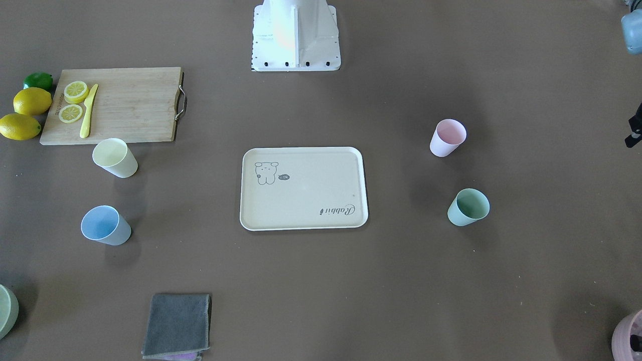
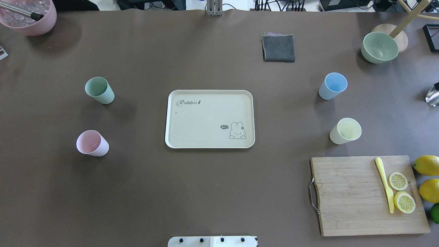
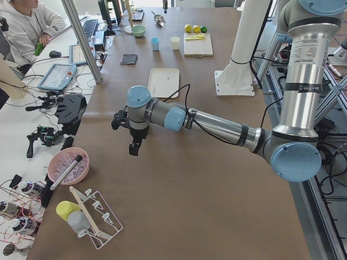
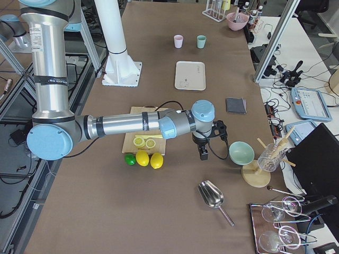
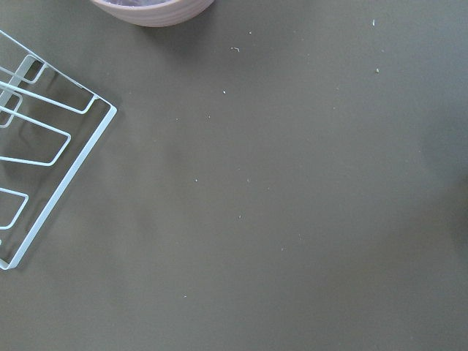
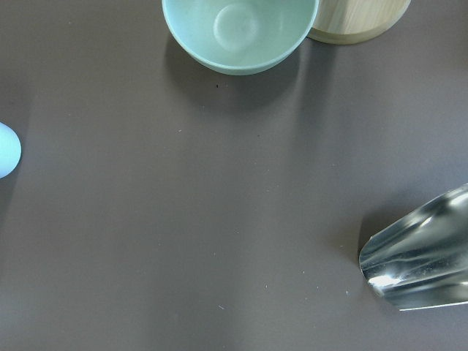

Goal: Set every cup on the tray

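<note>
Blue cup (image 2: 332, 85) lies at 2 o'clock from the tray (image 2: 205, 116) and shows at the 9 o'clock edge of the right wrist view. Right claw (image 4: 203, 153) judged nearest. Left claw (image 3: 133, 147) is well apart from every cup. Cannot tell whether either claw's fingers are apart or together.

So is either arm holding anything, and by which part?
Nothing, it seems. The yellow cup, pink cup, green cup and blue cup all stand on the table; the left tool and right tool, seen only sideways, look empty.

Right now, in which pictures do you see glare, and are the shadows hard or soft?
Right wrist view: bright glare on the shiny metal scoop. Front-facing view: the white robot base is partly washed out. Overhead view: only a soft, faint shadow beside the mint green tapered cup.
</note>
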Motion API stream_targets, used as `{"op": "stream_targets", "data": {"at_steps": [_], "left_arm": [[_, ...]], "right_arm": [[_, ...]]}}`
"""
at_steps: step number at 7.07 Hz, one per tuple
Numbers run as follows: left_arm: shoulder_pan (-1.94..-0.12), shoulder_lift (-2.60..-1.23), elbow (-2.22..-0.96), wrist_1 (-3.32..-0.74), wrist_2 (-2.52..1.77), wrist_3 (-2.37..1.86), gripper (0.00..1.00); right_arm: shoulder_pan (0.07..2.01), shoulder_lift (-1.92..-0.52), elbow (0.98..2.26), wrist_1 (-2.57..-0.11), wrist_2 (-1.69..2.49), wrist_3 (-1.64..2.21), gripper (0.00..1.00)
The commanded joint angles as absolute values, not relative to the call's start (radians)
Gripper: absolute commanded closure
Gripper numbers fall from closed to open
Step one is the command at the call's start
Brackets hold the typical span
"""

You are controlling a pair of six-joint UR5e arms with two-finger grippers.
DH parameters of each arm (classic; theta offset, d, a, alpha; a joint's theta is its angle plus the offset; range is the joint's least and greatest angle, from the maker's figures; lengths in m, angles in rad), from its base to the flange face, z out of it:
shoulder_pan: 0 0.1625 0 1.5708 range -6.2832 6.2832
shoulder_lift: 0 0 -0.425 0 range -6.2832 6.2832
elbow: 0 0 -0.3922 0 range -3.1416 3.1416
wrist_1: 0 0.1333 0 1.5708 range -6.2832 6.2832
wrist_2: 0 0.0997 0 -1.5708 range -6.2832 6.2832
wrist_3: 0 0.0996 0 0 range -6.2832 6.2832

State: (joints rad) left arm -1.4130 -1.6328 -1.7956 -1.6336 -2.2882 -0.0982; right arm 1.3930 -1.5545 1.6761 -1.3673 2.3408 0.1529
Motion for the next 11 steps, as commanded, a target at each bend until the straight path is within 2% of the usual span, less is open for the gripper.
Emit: {"op": "stream_targets", "data": {"at_steps": [1,2,4,7,9,10,11], "left_arm": [[-1.366,-1.634,-1.81,-1.635,-2.289,-0.139,0.02],[-1.27,-1.631,-1.856,-1.685,-2.274,-0.332,0.02],[-1.098,-1.575,-1.864,-1.938,-2.22,-0.652,0.03],[-0.863,-1.578,-1.934,-1.959,-2.099,-0.874,0.03],[-0.755,-1.582,-1.931,-1.96,-2.042,-0.914,0.1],[-0.727,-1.582,-1.933,-1.96,-2.036,-0.917,0.21],[-0.716,-1.58,-1.931,-1.959,-2.034,-0.917,0.53]], "right_arm": [[1.365,-1.552,1.683,-1.367,2.342,0.16,0.0],[1.341,-1.551,1.701,-1.367,2.344,0.207,0.0],[1.246,-1.557,1.79,-1.367,2.353,0.373,0.0],[1.131,-1.555,1.854,-1.367,2.352,0.501,0.0],[1.091,-1.548,1.858,-1.367,2.346,0.523,0.01],[1.08,-1.546,1.856,-1.367,2.344,0.526,0.01],[1.072,-1.542,1.858,-1.367,2.344,0.55,0.02]]}}
